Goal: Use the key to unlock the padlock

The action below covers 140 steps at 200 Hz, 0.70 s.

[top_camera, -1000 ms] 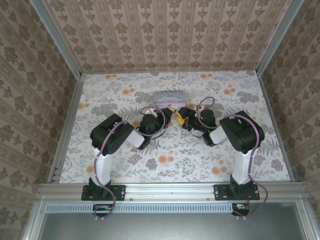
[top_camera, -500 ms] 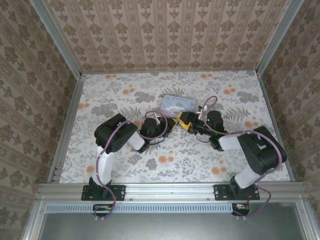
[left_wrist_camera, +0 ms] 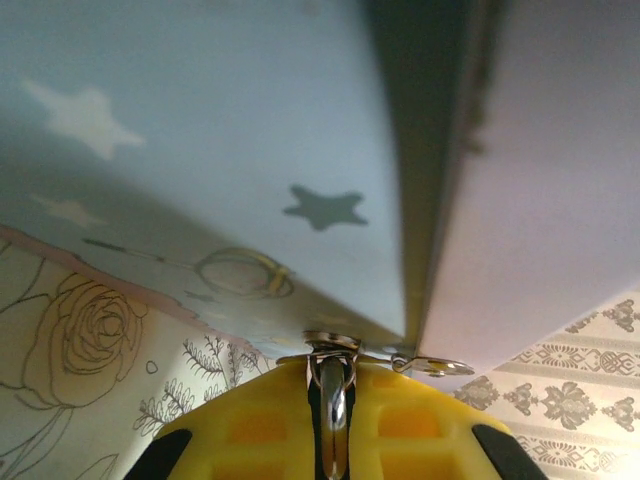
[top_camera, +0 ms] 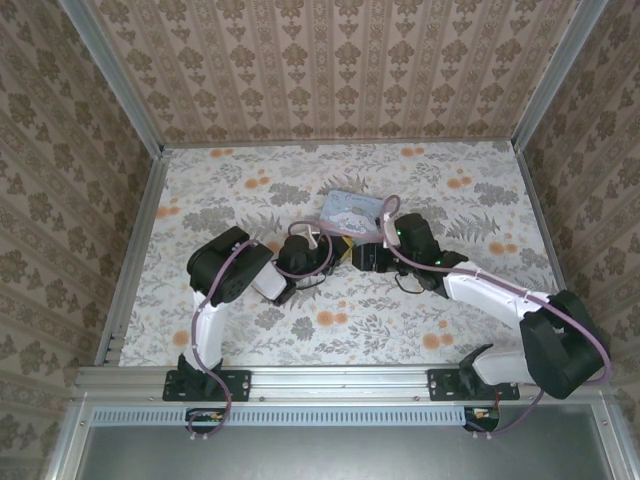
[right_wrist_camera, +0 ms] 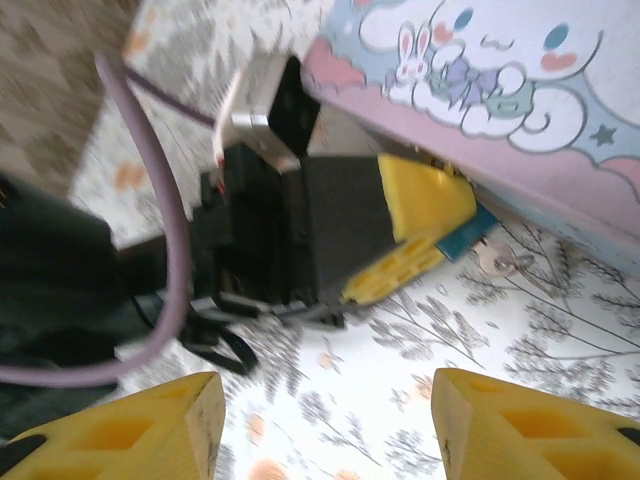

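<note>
We see the left gripper [right_wrist_camera: 452,214], yellow-fingered on a black body, with its fingers pressed together on the small teal-blue squarish padlock [right_wrist_camera: 468,235]. The lock's body juts out just past the fingertips, low over the floral-patterned tabletop [top_camera: 240,180]. In the left wrist view a curved piece of bright metal sits pinched in the narrow seam between the two yellow pads, though we cannot tell for certain that it is the shackle. A small silvery ring [left_wrist_camera: 432,366] pokes out just to the right of it.

The padlock is tucked against the lower edge of the pastel blue-and-pink cartoon tin [right_wrist_camera: 480,70], which rises directly above the clamped fingers. The tiny thin metallic key [right_wrist_camera: 503,264] sticks out of the padlock above the tabletop, on the side away from the left gripper's body.

The right gripper [right_wrist_camera: 328,388] has its two yellow fingers spread well apart with nothing between them. It faces the left gripper from close by. Padlock and key both lie ahead of its fingertips, towards its right finger, outside the gap.
</note>
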{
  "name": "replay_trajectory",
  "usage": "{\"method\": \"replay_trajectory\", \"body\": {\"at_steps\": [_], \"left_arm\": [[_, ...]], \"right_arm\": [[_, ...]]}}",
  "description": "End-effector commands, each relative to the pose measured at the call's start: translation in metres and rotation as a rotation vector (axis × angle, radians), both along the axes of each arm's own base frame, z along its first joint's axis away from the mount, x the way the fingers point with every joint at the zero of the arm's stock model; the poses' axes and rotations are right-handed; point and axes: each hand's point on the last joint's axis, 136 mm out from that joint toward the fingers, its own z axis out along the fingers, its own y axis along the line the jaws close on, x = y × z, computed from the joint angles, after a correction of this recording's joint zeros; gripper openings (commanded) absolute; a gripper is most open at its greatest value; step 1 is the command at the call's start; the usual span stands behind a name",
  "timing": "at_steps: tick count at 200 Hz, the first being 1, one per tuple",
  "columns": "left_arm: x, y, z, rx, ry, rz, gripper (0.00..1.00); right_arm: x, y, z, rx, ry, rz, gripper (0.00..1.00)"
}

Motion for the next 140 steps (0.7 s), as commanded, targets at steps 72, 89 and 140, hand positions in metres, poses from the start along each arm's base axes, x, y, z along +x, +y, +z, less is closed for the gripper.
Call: {"method": "replay_trajectory", "body": {"at_steps": [72, 89, 140], "left_arm": [[-0.008, 0.005, -0.010, 0.011, 0.073, -0.039, 0.00], [-0.008, 0.004, -0.011, 0.014, 0.079, -0.041, 0.00], [-0.011, 0.003, -0.013, 0.012, 0.109, -0.053, 0.00]], "right_arm": [[0.007, -0.004, -0.048, -0.470, -0.060, 0.141, 0.46], [0.013, -0.006, -0.051, -0.507, -0.072, 0.129, 0.43], [0.026, -0.002, -0.057, -0.591, -0.107, 0.147, 0.42]]}}
